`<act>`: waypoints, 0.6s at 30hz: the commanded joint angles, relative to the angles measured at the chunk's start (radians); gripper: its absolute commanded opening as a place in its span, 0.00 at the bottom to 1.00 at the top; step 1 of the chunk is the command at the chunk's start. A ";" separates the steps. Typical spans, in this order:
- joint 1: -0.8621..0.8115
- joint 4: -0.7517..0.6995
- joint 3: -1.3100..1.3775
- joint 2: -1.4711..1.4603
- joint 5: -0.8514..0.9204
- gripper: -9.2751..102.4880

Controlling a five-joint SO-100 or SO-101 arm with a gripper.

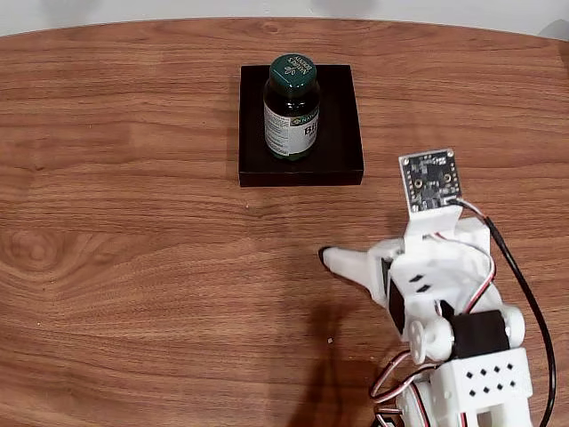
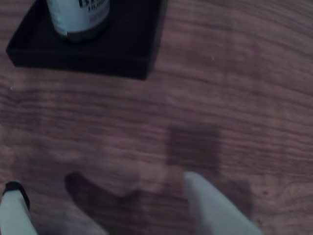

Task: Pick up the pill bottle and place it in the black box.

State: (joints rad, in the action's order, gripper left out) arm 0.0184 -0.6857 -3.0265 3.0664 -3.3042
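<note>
The pill bottle [image 1: 291, 108] stands upright inside the black box [image 1: 340, 151] at the back middle of the table in the fixed view. It has a dark green cap and a white and green label. The wrist view shows the bottle's lower part [image 2: 78, 17] in the box [image 2: 127, 44] at the top left. My gripper [image 1: 331, 260] hovers over bare wood in front of and to the right of the box, well apart from it. In the wrist view my gripper [image 2: 102, 188] is open, its two fingers wide apart with nothing between them.
The wooden table [image 1: 133, 267] stretches wide to the left and in front of the box. The white arm body [image 1: 453, 338] with its cables fills the lower right corner. A pale wall edge runs along the table's far rim.
</note>
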 commanded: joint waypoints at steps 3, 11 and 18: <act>-0.009 -0.101 -0.002 0.098 -0.002 0.42; -0.018 -0.295 -0.003 0.146 -0.005 0.42; -0.043 -0.411 -0.003 0.184 0.025 0.38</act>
State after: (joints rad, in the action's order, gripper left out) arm -0.0092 -1.0446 -3.0465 3.2229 -3.2889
